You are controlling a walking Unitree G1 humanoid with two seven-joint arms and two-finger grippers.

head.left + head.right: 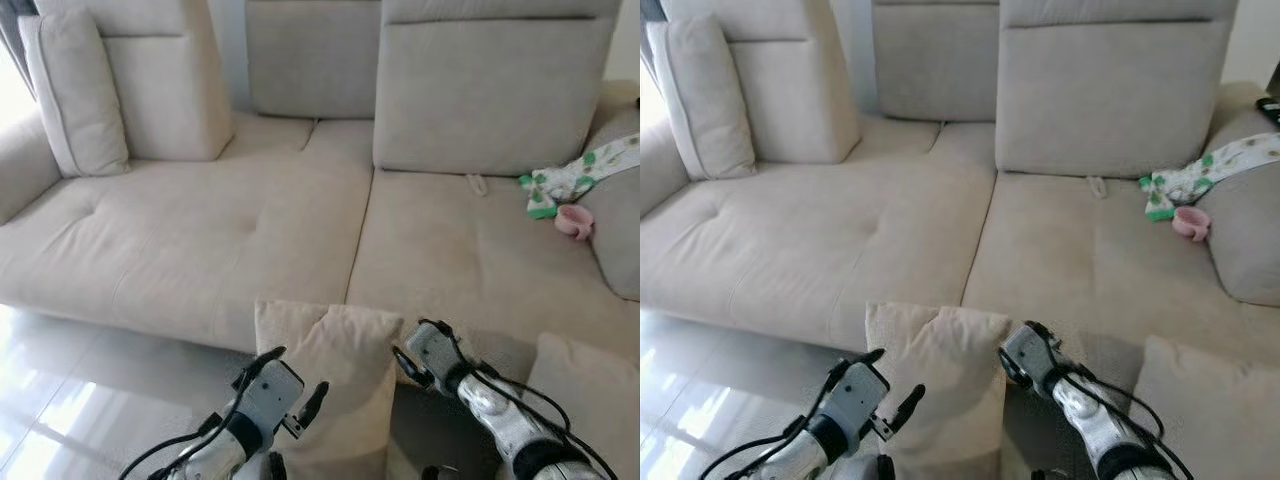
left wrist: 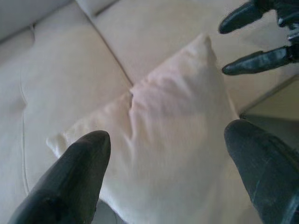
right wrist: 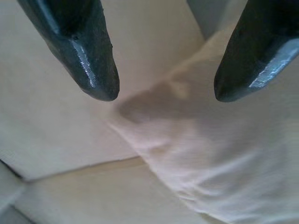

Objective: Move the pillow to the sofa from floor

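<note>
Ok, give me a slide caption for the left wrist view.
Left gripper open, black fingers flanking the beige pillow at the sofa front; right gripper beyond.

We see the pillow (image 1: pixel 330 385), a soft cream square with creased fabric and pointed corners, standing upright at 6 o'clock, its top edge against the front of the sofa (image 1: pixel 200 240). The sofa is a wide beige sectional with tufted seats, spreading from 9 to 3 o'clock.
</note>
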